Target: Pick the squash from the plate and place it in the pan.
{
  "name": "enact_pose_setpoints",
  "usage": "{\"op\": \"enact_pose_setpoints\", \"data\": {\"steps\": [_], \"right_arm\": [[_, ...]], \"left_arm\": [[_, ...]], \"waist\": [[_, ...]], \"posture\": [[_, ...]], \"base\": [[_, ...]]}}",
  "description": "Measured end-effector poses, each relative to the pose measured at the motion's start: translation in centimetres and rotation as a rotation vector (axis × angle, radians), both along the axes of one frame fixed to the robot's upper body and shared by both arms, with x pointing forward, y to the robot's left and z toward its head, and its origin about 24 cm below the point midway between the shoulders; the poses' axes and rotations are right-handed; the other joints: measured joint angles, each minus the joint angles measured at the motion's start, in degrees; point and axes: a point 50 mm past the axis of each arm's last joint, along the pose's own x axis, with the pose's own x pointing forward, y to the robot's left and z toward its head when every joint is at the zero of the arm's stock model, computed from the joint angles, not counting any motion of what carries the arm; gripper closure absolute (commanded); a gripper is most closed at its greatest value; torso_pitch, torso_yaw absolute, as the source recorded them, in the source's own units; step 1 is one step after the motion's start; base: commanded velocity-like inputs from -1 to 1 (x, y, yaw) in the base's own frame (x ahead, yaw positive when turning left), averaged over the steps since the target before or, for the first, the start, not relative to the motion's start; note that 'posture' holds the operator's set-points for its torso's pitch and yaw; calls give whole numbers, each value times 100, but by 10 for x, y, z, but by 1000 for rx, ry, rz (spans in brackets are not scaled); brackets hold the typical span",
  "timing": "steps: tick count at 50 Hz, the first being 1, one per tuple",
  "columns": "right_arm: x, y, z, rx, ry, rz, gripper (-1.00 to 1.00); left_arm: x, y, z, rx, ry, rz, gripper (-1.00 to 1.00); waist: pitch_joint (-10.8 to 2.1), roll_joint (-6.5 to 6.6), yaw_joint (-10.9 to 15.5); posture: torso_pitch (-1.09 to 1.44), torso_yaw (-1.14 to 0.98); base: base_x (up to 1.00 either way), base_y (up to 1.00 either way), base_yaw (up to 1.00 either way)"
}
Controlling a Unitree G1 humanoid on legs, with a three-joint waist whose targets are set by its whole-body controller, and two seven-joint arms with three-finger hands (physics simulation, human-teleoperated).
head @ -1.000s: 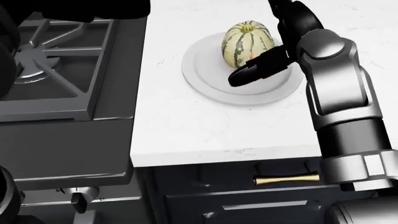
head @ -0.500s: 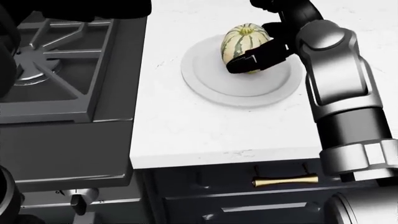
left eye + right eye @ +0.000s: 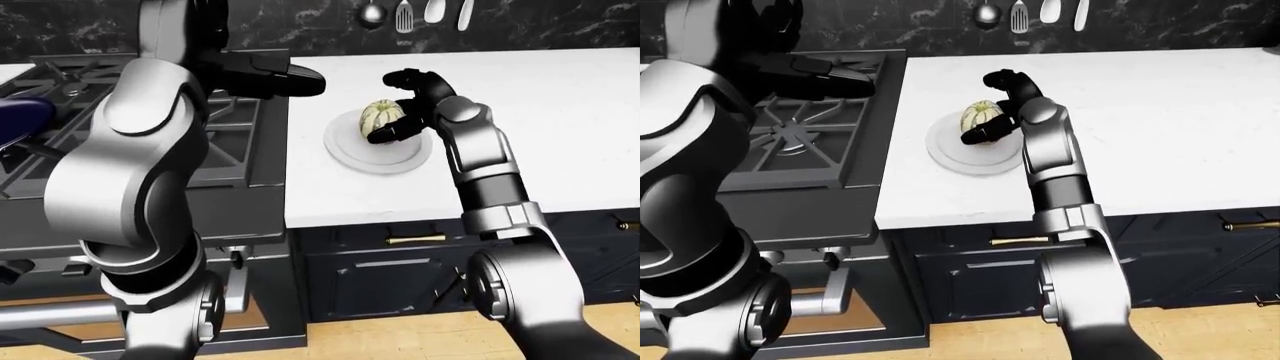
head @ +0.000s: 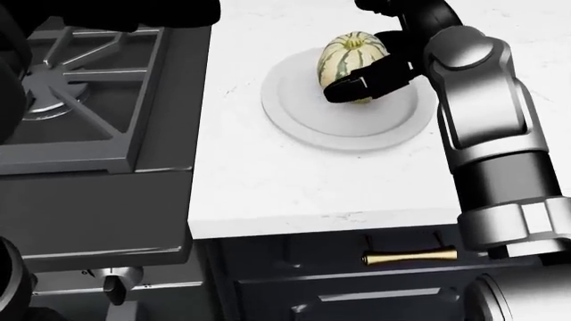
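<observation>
Our right hand (image 4: 379, 53) has its black fingers (image 4: 357, 83) curled around the striped cream-and-green oval squash (image 4: 350, 59), which lies just left of the palm on the round white plate (image 4: 303, 117), long axis toward the head view's top.

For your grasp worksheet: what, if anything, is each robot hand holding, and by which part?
The right robot hand wraps the squash around its right side, on the plate. The left robot hand holds nothing.

We see the cream, green-striped oval squash (image 4: 351, 59) upright on the round white plate (image 4: 308, 117), cupped inside our right hand (image 4: 382, 57).
</observation>
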Motion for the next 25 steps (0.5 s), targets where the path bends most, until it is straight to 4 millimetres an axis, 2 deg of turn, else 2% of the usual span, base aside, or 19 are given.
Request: {"op": "enact_pose_setpoints", "data": {"steps": [11, 17, 25], "right_arm": [[0, 1, -2, 0, 2, 3, -65], [1, 3, -5, -9, 0, 3, -55], [3, 3, -6, -28, -15, -3, -55]], "left_arm": [[0, 0, -1, 2, 1, -3, -100], [1, -1, -2, 3, 2, -5, -100], [1, -1, -2, 3, 0, -6, -100]], "waist": [[-2, 2, -2], [-7, 1, -3], [-10, 3, -8]], "posture": [[0, 0], [0, 0], [0, 0]], "base": [[0, 0, 0], [0, 0, 0], [0, 0, 0]]}}
